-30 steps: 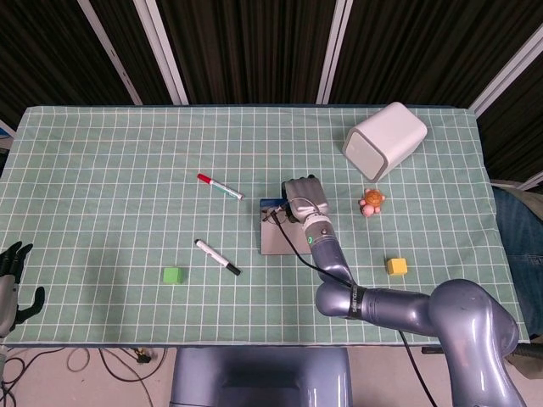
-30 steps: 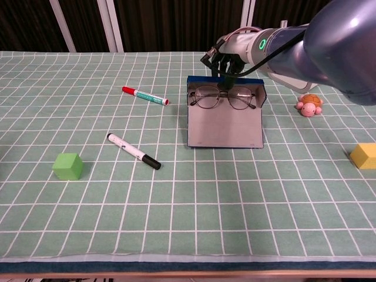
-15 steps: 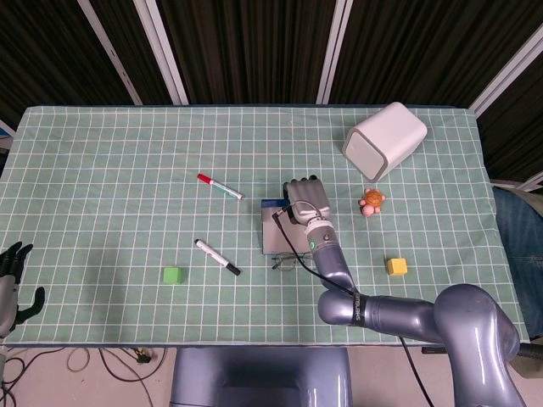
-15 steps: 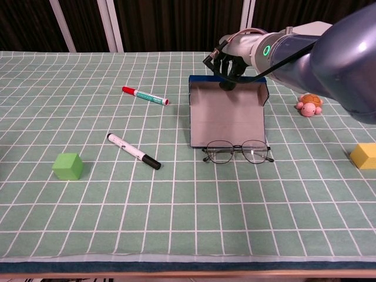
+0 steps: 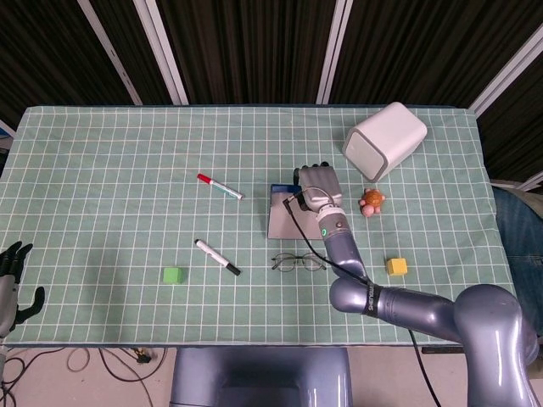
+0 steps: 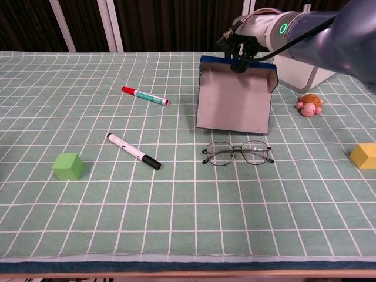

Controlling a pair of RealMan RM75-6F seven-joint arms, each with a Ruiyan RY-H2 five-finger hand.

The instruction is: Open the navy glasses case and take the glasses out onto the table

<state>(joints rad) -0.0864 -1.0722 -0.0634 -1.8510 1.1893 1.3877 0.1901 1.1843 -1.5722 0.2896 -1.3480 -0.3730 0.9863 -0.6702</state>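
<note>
Holding the far edge of the navy glasses case (image 6: 235,97), the right hand (image 6: 242,54) has its fingers closed on the blue rim at the 12 o'clock side, so the open case is tilted up with its grey inside facing the chest camera. In the head view this right hand (image 5: 317,188) covers the far end of the case (image 5: 285,222). The glasses (image 6: 237,153) lie on the green checked table (image 6: 176,223), just at 6 o'clock of the case and not touching it as far as I can tell; the head view shows the glasses (image 5: 299,261) in the same place, with the temples folded in. So the main part of the task looks done: the case is open and the glasses are out on the cloth. What is left, in my judgement, is only to put the case down and to let go of it, without dropping it on the lenses. The left hand (image 5: 15,284) is low at the 8 o'clock corner of the head view, off the table, holding nothing with its fingers spread. A red-capped marker (image 6: 145,95) and a black-capped marker (image 6: 133,151) lie well apart at 9 o'clock of the case.
</note>
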